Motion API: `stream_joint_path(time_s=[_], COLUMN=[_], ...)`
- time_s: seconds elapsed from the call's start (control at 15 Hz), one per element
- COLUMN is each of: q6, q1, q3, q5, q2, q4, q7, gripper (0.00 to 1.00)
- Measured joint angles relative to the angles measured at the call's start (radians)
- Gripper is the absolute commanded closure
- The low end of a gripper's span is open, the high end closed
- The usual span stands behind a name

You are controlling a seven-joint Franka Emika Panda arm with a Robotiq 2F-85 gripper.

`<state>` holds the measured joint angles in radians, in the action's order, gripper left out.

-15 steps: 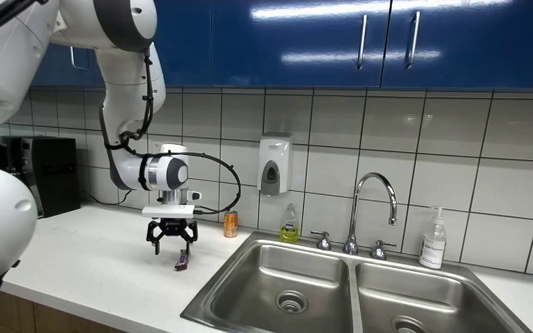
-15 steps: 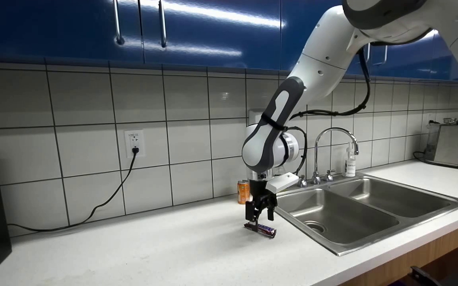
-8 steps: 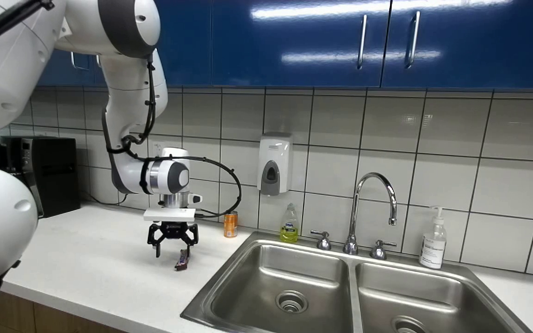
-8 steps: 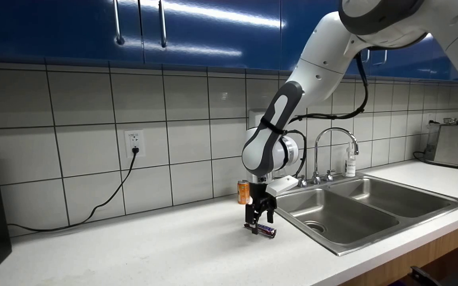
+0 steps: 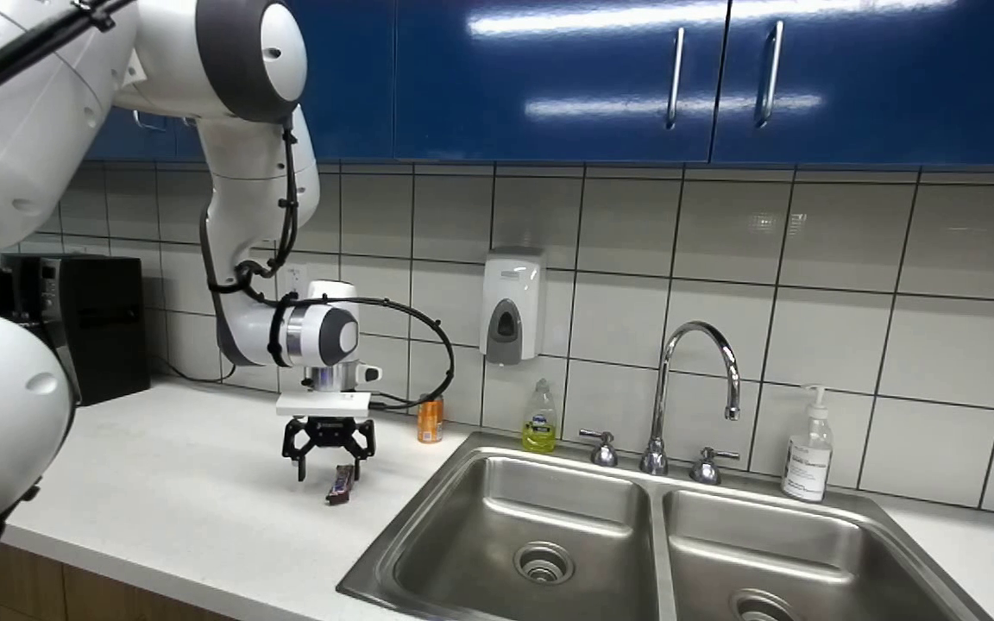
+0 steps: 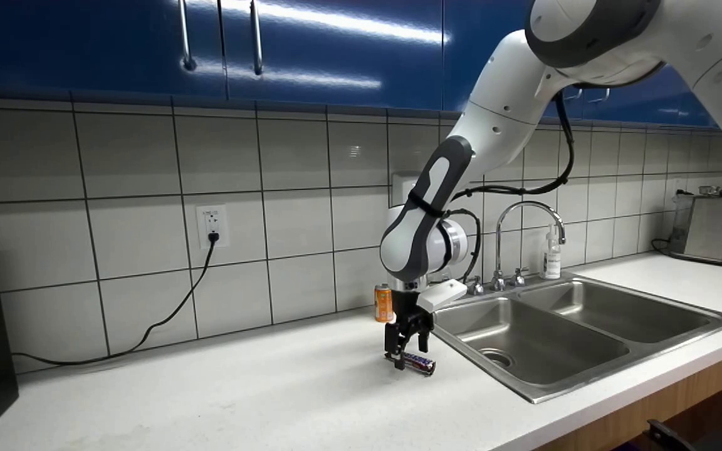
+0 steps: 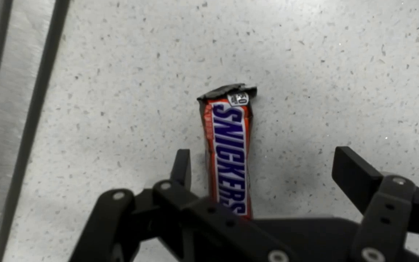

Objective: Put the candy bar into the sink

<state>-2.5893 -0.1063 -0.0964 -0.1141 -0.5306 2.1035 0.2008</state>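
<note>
The gripper (image 7: 262, 160), spread wide, had lowered slightly astride the bar (image 7: 230, 153); grasping it seemed the next step.

1. Your candy bar (image 7: 230, 153) wears a brown-and-red wrapper, blue-lettered SNICKERS facing up; the end far from your gripper (image 7: 268, 169) is dark and crumpled.
2. In the wrist view it lies flat, lengthwise between your parted fingers, closer to the finger at picture left; the gripper hides its near end.
3. Your sink (image 5: 660, 543), stainless steel with two round-drained basins, is near, beyond that same finger.
</note>
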Motion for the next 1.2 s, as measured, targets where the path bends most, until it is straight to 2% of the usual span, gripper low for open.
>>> stream_joint_path(time_s=[1.07,1.13,1.2], q6=[0.000,0.000,0.000], q1=[0.000,0.000,0.000], q3=[0.021,0.021,0.022], q5=[-0.004,-0.004,-0.004], q2=[-0.050,-0.051,-0.052], q4=[-0.062,-0.063,-0.065], q7=[0.001,0.001,0.001], gripper=[0.00,0.25,0.28])
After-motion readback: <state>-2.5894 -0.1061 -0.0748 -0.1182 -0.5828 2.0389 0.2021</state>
